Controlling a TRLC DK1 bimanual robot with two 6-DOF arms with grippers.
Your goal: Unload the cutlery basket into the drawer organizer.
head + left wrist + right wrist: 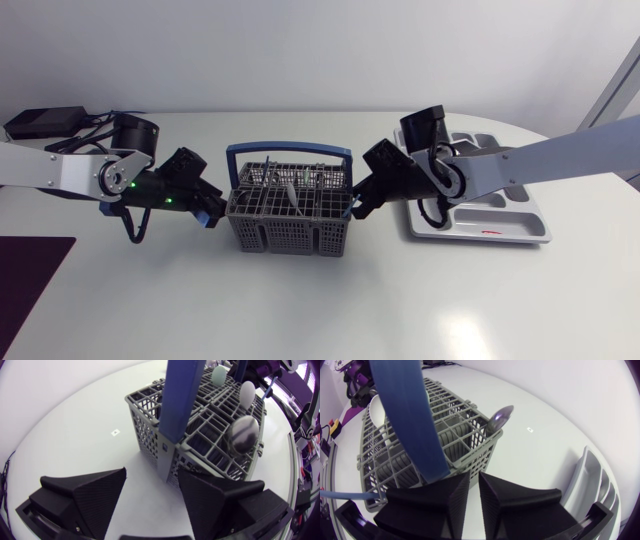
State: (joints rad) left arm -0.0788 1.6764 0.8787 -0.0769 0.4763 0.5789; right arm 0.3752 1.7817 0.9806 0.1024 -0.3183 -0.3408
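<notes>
The grey cutlery basket [290,212] with its blue handle [288,149] stands mid-table and holds several pieces of cutlery. My left gripper [212,208] hangs open at the basket's left end; in the left wrist view [152,477] the blue handle post [177,405] is straight ahead between the fingers, untouched. A metal spoon [242,435] and two pale ones stick up from the basket. My right gripper [355,205] is at the basket's right end, shut [474,480] with only a slit between its fingers and nothing in it. A spoon bowl [501,417] pokes out ahead.
The grey drawer organizer [520,215] lies at the right, behind my right arm, with a small red item [488,232] in its front compartment; its edge [592,480] shows beside the right gripper. A black box [40,122] sits back left, a dark mat [30,270] front left.
</notes>
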